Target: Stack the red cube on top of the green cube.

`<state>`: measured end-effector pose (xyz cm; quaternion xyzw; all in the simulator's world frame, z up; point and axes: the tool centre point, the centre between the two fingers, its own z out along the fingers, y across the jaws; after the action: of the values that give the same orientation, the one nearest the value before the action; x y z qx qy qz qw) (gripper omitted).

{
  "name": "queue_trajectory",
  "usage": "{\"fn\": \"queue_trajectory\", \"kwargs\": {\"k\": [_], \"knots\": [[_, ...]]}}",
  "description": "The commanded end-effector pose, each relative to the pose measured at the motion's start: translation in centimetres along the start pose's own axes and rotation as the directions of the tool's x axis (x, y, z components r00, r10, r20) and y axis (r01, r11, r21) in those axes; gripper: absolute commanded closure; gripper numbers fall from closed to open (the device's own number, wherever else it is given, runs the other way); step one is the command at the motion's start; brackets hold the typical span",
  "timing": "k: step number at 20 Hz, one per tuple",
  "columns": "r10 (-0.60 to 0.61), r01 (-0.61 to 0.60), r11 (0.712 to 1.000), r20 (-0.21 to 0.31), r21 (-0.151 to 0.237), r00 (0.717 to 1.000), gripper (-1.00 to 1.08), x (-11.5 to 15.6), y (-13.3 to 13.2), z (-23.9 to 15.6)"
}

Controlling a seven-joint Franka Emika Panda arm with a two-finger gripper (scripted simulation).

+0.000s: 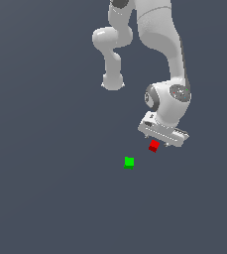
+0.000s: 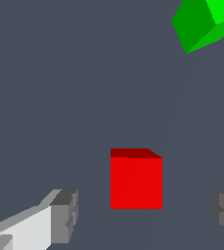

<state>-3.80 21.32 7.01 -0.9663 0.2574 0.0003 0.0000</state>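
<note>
The tool (image 2: pixel 143 215) is spread wide. In the wrist view its two grey fingertips (image 2: pixel 64 215) stand far from each other, and the red cube (image 2: pixel 136 181) sits in the gap between them. Free space shows on both sides of the cube, so neither fingertip touches it. The cube is closer to one fingertip than to the other.

In the exterior view the tool (image 1: pixel 160 140) hangs low under the white arm (image 1: pixel 172 99), and the red cube (image 1: pixel 154 146) shows just below its lower edge. I cannot tell from this view if the cube rests on the dark grey bench (image 1: pixel 45 188) or is slightly above it.

The green cube (image 1: pixel 129 161) lies on the bench, near the red cube but apart from it, toward the exterior view's left and a little lower in the picture. In the wrist view the green cube (image 2: pixel 206 22) is cut by the picture's edge and stands turned at an angle against the red one.
</note>
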Motion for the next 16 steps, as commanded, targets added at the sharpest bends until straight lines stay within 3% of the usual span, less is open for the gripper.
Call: {"fn": "queue_trajectory", "kwargs": {"k": [1,16], "knots": [[0.001,-0.001,1.000,0.000,0.000,1.000,-0.92,0.0,0.0,0.0],[0.004,-0.004,1.000,0.000,0.000,1.000,-0.92,0.0,0.0,4.9]]}}
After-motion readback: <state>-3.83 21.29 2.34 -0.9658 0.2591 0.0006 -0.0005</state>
